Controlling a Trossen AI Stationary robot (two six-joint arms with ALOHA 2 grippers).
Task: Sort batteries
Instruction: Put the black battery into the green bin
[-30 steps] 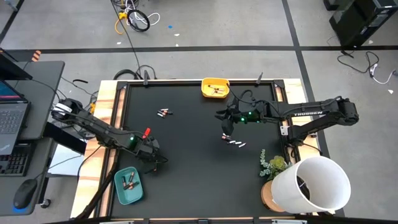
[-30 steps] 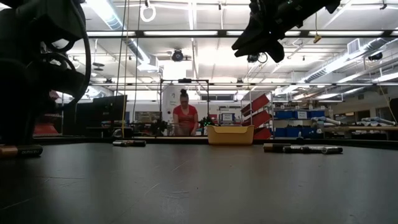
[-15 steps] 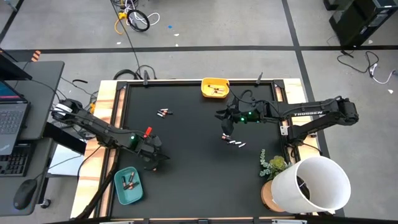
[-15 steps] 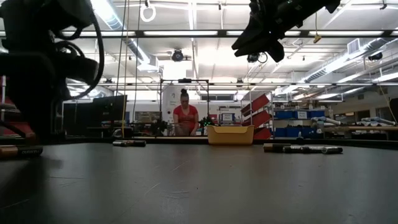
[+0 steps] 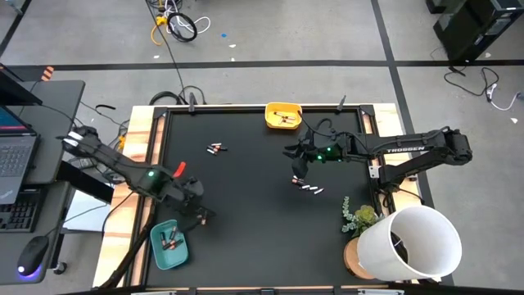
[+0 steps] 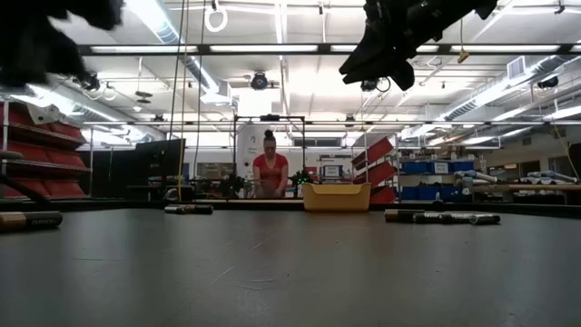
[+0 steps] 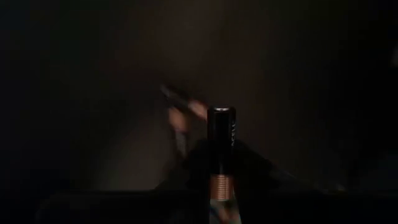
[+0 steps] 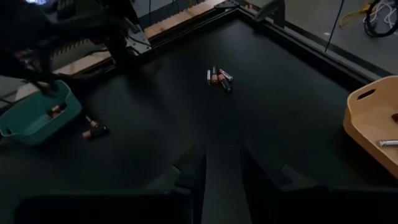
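My left gripper (image 5: 196,211) hangs above the table's near left, just far-right of the teal tray (image 5: 169,243), shut on a copper-and-black battery (image 7: 221,134). The tray holds a few batteries. My right gripper (image 5: 297,174) hovers right of centre above three silvery batteries (image 5: 309,188) lying on the mat. Its fingers (image 8: 261,169) stand a little apart, and I see nothing between them. More batteries lie at the far left (image 5: 216,148), two lie beside the teal tray (image 8: 94,130), and some lie in the yellow tray (image 5: 283,115). My left gripper pinches the battery's copper end (image 7: 219,185) between its two fingers. The fingers point steeply down and lie along the battery, whose black end (image 7: 221,115) sticks out past the fingertips. The battery is lifted clear of the table.
A small plant (image 5: 359,217) and a large white tub (image 5: 413,242) stand at the near right corner. A raised wooden frame (image 5: 147,139) borders the black mat. A laptop and mouse lie off the table's left. A person in red (image 6: 270,170) stands far behind the table.
My left gripper has risen from the mat with the battery and drawn a little toward the table's left edge, leaving the low view upward. It has stayed shut. Two batteries stay on the mat beside the teal tray.
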